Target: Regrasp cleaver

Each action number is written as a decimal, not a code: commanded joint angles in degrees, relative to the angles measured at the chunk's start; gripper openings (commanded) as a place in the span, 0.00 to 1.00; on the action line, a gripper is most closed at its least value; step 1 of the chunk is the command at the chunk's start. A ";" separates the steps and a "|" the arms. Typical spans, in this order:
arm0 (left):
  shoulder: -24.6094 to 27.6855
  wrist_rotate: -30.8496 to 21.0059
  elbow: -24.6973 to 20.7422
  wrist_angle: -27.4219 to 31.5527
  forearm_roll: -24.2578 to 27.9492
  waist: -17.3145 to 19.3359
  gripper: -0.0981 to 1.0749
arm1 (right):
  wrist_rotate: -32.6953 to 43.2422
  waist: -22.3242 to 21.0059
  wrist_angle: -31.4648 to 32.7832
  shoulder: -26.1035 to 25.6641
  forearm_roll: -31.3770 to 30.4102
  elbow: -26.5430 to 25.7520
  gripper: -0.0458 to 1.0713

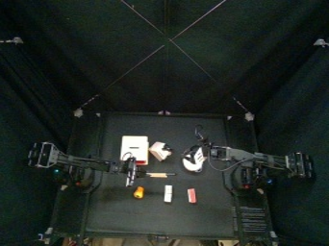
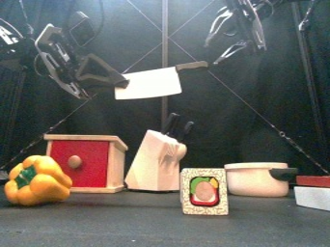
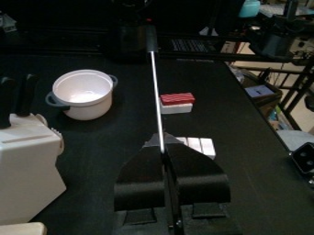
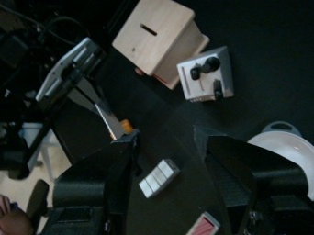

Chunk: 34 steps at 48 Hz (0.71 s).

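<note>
The left hand [image 2: 106,73] clamps the steel cleaver with a black handle [image 2: 152,83] aloft; the right hand [image 2: 238,34] hangs apart, empty.

Along the front of the black table [image 2: 129,217] sits a yellow bell pepper [image 2: 35,181], and just behind it a red-fronted wooden box [image 2: 87,162]. Next over is the pale knife block [image 2: 160,160] with dark handles poking up, then a toy sushi roll lying out front, a white pot [image 2: 260,178] beyond it, and a red-and-white box [image 2: 314,191] at the edge
</note>
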 commanded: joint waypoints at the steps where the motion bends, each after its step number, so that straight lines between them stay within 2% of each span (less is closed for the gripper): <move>1: -0.26 0.09 -0.79 -0.26 0.09 0.26 0.24 | -7.21 -0.97 4.75 0.62 7.29 -3.34 0.80; 5: -0.26 0.09 -0.79 -0.26 0.09 0.26 0.24 | -15.56 -2.20 4.22 1.58 11.69 -4.13 0.80; 9: -0.35 0.09 -0.70 -0.26 0.09 0.26 0.24 | -21.53 -2.46 -0.26 1.58 13.54 -3.60 0.80; 18: -0.26 0.09 -0.62 -0.26 0.09 0.26 0.24 | -34.37 -1.41 -10.37 1.14 15.38 1.49 0.80; 23: -0.26 0.09 -0.53 -0.26 0.09 0.26 0.24 | -37.88 -0.26 -13.27 1.49 16.61 4.75 0.80; 29: 0.09 0.09 -0.62 -0.26 0.53 0.26 0.24 | -38.14 1.85 -20.13 2.37 18.90 8.17 0.80; 34: 0.62 0.09 -0.62 -0.18 1.05 0.26 0.24 | -38.50 4.31 -23.47 2.81 19.16 9.49 0.80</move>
